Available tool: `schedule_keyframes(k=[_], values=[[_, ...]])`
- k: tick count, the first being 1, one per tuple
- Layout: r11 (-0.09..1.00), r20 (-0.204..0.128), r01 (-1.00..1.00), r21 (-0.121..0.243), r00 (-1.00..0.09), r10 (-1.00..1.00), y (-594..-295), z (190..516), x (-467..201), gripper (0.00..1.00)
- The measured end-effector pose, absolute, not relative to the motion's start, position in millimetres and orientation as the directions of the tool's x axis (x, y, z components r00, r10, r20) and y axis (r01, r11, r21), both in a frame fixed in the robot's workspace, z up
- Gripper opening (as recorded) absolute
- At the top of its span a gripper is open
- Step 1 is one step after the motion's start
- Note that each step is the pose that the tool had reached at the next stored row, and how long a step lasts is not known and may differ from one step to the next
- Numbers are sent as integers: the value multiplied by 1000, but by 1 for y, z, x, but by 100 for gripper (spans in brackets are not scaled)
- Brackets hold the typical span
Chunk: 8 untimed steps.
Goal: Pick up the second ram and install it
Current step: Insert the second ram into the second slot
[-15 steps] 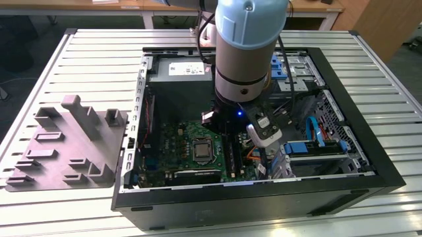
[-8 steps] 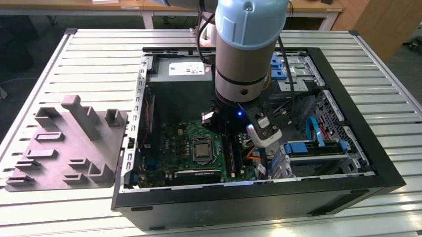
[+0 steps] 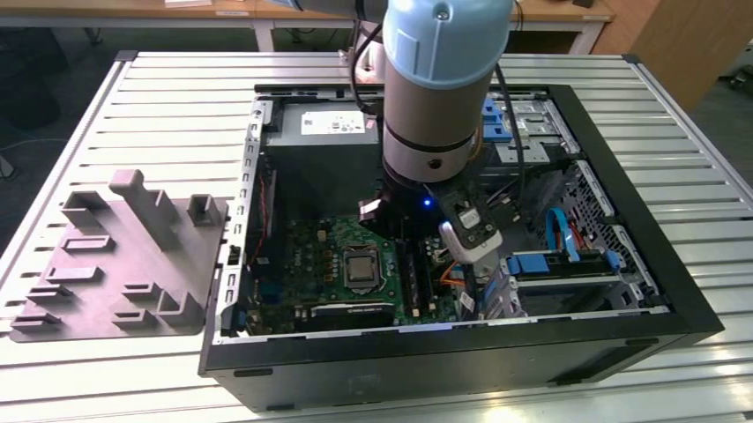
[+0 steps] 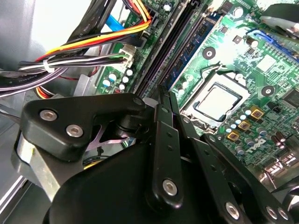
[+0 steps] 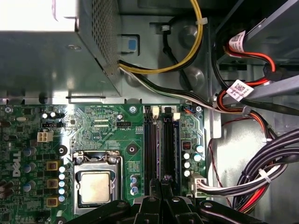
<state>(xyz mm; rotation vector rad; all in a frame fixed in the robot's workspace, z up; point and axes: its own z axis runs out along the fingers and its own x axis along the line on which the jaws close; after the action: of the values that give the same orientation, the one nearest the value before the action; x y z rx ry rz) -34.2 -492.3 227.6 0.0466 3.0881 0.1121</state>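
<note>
Ram (image 4: 195,44): your best candidate is the dark, blue-tinted stick standing on edge in the slots (image 5: 161,144), on the CPU (image 5: 95,186) side in the second wrist view (whether it's the second one or its neighbour, I can't tell). Your gripper (image 4: 164,92) hangs right above that slot row. Its fingers are pressed nearly flat together and lined up with the slots. I'd judge that's so a thin board can go straight down or be pushed home, but whether anything is pinched between them, I can't make out.

Watch your surroundings. The cable bundle (image 5: 261,168) lies just beside the slots, on the side away from the CPU. The power supply (image 5: 51,51) walls off one end. In the exterior view the blue brackets (image 3: 541,263) sit near the arm inside the case (image 3: 676,300). Tight quarters, with little room to swing sideways.
</note>
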Motion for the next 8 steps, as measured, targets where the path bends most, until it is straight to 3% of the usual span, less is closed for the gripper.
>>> schedule_keyframes(k=[8], values=[[997, -50, 28, 73, -998, 32, -492, 226, -34, 12]])
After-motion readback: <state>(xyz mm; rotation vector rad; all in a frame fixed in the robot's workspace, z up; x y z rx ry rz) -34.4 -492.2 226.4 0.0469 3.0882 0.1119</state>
